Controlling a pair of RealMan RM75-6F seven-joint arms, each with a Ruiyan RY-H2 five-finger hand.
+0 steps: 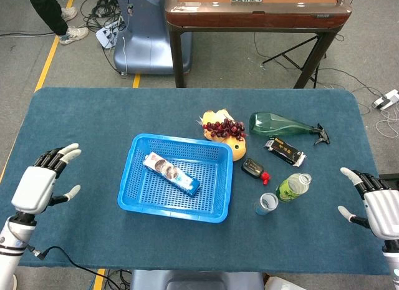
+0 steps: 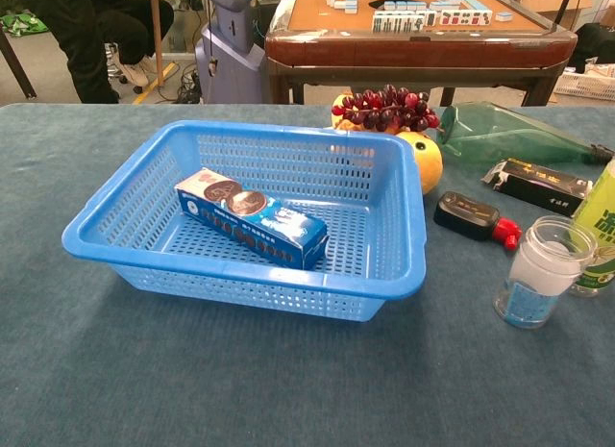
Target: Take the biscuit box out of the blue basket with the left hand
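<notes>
biscuit box (image 1: pixel 171 173) lies inside blue basket (image 1: pixel 134 196); left hand (image 1: pixel 40 181) released, fingers spread; right hand (image 1: pixel 376 204) released, partly cut off at frame edge.

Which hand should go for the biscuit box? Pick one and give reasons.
Left. The left hand is open beside the blue basket, nothing between it and the biscuit box. The right hand sits beyond bottle and cup.
</notes>
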